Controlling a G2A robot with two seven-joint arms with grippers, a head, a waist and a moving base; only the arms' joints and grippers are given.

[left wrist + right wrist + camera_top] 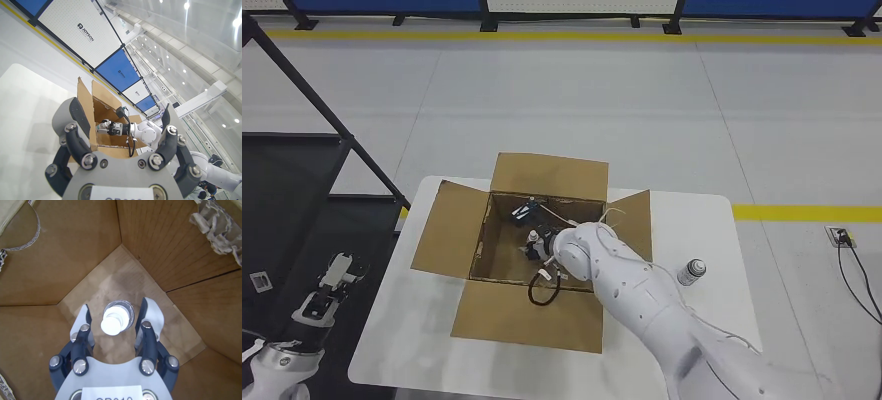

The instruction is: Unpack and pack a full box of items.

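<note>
One bottle stands upright on the floor of the box, between the parted fingers of the right hand, apparently untouched by them. A second bottle is noted on the counter beside the box. Off the counter's edge, the left hand is held spread and unladen. Whether unpacking or repacking is in hand cannot be settled; either is judged unfinished.

Bottle inside box on table

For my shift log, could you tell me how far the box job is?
Done: one bottle stands on the table outside the cardboard box. In hand: the open right gripper straddles a white-capped bottle upright on the box floor, not yet gripped. Remaining: probably lifting it out.
</note>
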